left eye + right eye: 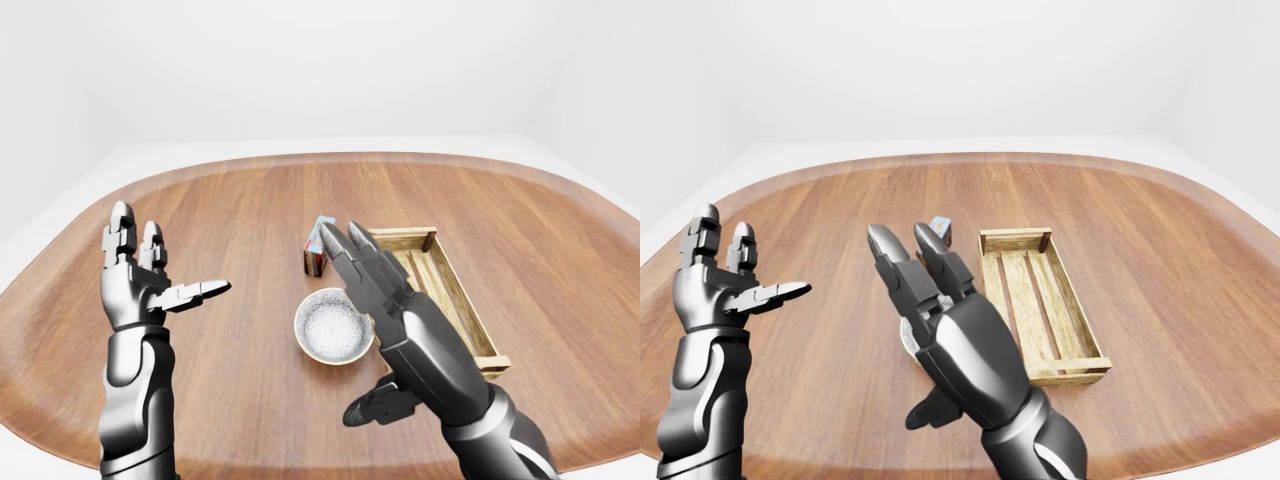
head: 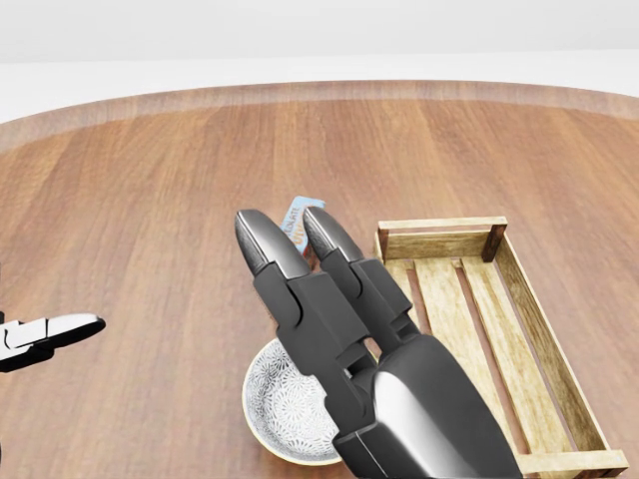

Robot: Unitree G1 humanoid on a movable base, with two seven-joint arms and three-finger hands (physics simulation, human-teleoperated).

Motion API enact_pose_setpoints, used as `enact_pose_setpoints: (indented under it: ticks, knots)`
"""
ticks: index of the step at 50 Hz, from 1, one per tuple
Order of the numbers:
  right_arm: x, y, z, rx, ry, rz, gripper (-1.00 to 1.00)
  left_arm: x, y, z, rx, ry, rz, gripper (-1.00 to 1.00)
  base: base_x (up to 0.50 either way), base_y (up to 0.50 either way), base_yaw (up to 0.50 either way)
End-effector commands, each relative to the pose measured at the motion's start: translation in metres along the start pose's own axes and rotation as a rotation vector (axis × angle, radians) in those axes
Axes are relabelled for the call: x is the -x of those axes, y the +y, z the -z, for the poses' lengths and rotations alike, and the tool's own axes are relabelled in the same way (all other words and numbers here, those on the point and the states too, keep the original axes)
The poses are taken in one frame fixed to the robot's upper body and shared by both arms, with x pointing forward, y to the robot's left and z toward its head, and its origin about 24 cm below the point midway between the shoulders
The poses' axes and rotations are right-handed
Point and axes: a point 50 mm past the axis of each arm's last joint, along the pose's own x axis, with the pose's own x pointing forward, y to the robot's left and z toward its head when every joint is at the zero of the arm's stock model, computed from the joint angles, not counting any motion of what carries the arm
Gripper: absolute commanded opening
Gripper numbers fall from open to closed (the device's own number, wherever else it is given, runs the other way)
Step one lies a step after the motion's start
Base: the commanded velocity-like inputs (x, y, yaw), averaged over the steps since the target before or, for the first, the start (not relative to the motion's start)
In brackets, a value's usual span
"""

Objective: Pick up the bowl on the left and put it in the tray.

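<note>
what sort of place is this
Probably a bare simulated test room rather than a real home. A big rounded wooden table stands between plain white walls. It holds only a patterned bowl, a slatted wooden tray and a pudding box.

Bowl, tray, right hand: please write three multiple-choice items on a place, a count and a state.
1. In the left-eye view the bowl lies: A left of the tray; B inside it; C right of it.
2. Things in the tray: A two; B none; C one.
3. The right hand is: A shut on the bowl; B open; C shut on the tray.
Answers: 1 A, it sits outside the tray's left rail; 2 B, only bare slats show; 3 B, its fingers stretch out straight.
</note>
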Motion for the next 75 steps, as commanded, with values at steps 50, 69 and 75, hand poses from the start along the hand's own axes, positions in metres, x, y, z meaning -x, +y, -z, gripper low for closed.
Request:
enact_pose_setpoints:
  ticks: [50,69,75]
  knots:
    - [-0.019,0.092,0.063,0.199,0.317,-0.501,1.0,-0.001,0.001,-0.001,0.011,-0.003,-0.015,1.0,0.0,0.0,0.0]
    - [-0.019,0.099,0.083,0.167,0.388,-0.535,1.0,0.0,0.001,-0.003,0.014,-0.012,-0.011,1.0,0.0,0.0,0.0]
    - [-0.018,0.097,0.086,0.175,0.404,-0.543,1.0,0.0,0.001,-0.002,0.013,-0.008,-0.011,1.0,0.0,0.0,0.0]
